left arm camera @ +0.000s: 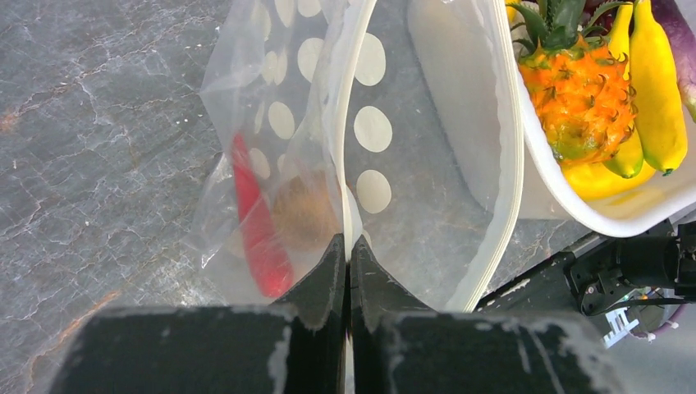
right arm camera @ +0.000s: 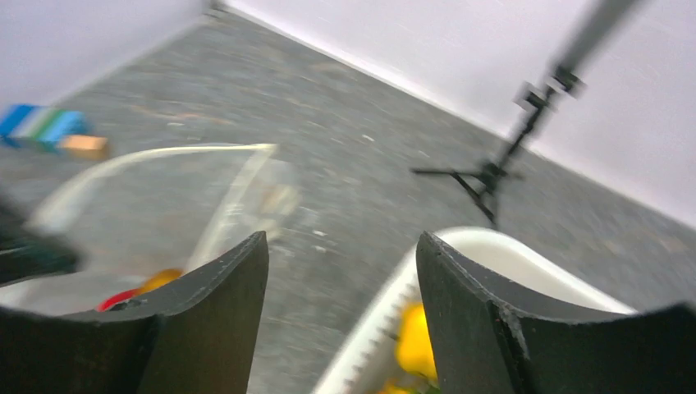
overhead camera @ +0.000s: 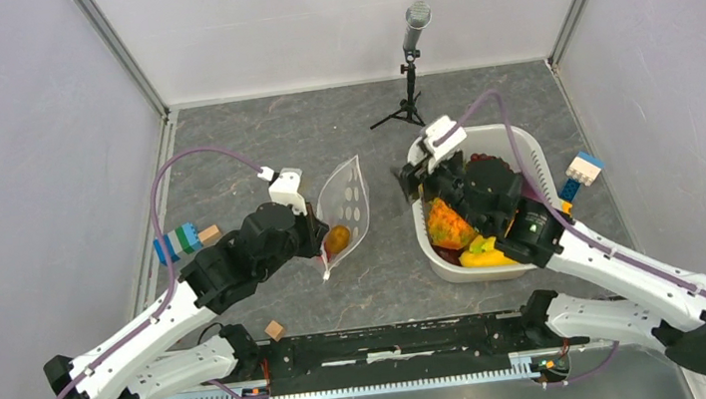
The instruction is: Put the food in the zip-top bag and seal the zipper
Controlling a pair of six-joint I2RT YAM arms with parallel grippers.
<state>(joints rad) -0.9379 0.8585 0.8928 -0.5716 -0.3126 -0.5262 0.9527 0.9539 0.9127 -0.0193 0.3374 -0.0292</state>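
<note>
Left tool (left arm camera: 346, 277) is clamped on the zip-top bag (left arm camera: 427, 123) rim, propping it open on the bench (left arm camera: 98, 123); couple pieces inside; right tool (right arm camera: 341, 271) spread apart, empty, by the basket (overhead camera: 523, 145); loading step I'd say; next means grabbing more food (left arm camera: 579, 98); zipper (left arm camera: 513, 148) later

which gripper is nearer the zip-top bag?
Left. The left gripper is shut on the zip-top bag edge; the right gripper hangs open over the white basket rim, apart from the bag.

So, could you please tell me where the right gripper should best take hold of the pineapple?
Probably across the knobbly orange body of the pineapple, coming from above: it lies in the white basket with a banana against one side, blocking a sideways approach. The right gripper is open.
</note>
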